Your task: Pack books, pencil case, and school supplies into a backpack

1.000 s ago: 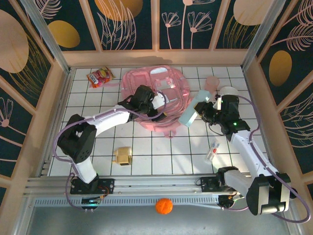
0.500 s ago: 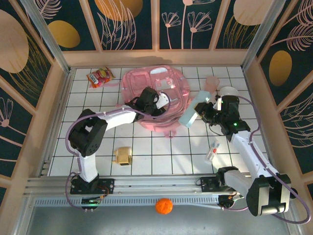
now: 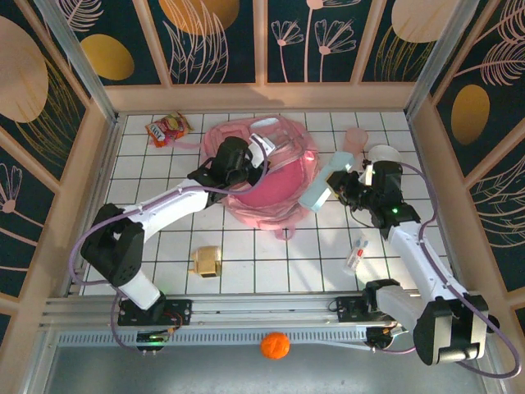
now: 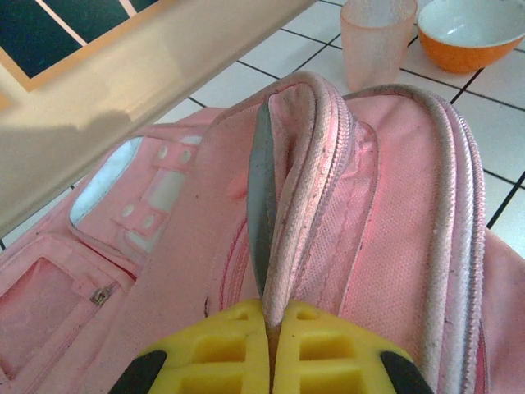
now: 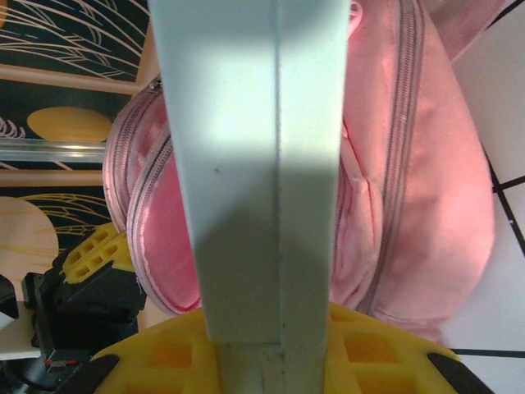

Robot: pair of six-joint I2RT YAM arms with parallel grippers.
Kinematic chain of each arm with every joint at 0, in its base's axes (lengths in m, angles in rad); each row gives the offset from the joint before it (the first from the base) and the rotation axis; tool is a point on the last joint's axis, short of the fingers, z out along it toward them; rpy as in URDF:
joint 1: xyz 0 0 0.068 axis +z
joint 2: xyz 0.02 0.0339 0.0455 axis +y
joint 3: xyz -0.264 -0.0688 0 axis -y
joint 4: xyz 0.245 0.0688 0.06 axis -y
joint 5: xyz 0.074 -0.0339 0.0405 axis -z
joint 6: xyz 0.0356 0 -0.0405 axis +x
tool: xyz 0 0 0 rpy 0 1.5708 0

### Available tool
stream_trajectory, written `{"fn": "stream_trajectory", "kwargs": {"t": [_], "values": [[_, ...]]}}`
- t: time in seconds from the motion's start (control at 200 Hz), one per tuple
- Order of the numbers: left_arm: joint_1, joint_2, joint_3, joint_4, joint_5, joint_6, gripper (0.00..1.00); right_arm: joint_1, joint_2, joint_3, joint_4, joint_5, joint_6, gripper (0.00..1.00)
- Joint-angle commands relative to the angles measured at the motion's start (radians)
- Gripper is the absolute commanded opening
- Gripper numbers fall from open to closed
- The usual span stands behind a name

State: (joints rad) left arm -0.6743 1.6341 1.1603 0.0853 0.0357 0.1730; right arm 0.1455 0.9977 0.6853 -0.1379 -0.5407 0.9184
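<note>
Since a second ago the left tool (image 3: 246,156) has gone from wide apart to clenched on the backpack (image 3: 275,193), and its arm has swung out to the left. The bag's upper flap, flat before, is now lifted, and the overhead view shows a deep pink hollow under it. The right tool (image 3: 340,190) has not shifted. It still grasps the pencil case (image 3: 320,190), holding it tilted off the desk (image 3: 271,254) just beside the backpack's right edge.

The left wrist view shows what the overhead one cannot: the yellow fingers (image 4: 221,345) are pressed together on a fold of the bag's zipper rim, which stands up between them. Beyond the fold are a pink cup (image 4: 376,41) and an orange bowl (image 4: 472,29) with a white inside. The right wrist view shows the mint pouch rising straight out of its own jaws, with the backpack's gaping mouth behind it.

The backpack lies at the far middle of the desk. The tan-yellow box (image 3: 206,261) and the white oblong item (image 3: 357,254) lie nearer the arm bases, well apart, where they were. The snack bag (image 3: 166,129) is at the far left.
</note>
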Motion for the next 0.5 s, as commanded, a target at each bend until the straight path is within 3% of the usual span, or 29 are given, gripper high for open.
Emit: {"fn": "stream_trajectory", "kwargs": {"t": [0.0,0.255,0.495], "values": [[-0.001,-0.058,0.009,0.057,0.017,-0.071,0.0,-0.003,-0.039,-0.019,0.088,-0.027,0.043,0.14],[-0.002,-0.074,0.09,-0.014,0.055,-0.139,0.0,0.051,-0.076,-0.093,0.198,0.011,0.163,0.13],[-0.002,-0.066,0.146,-0.044,0.072,-0.207,0.0,0.288,0.033,-0.164,0.541,0.186,0.338,0.12]]}}
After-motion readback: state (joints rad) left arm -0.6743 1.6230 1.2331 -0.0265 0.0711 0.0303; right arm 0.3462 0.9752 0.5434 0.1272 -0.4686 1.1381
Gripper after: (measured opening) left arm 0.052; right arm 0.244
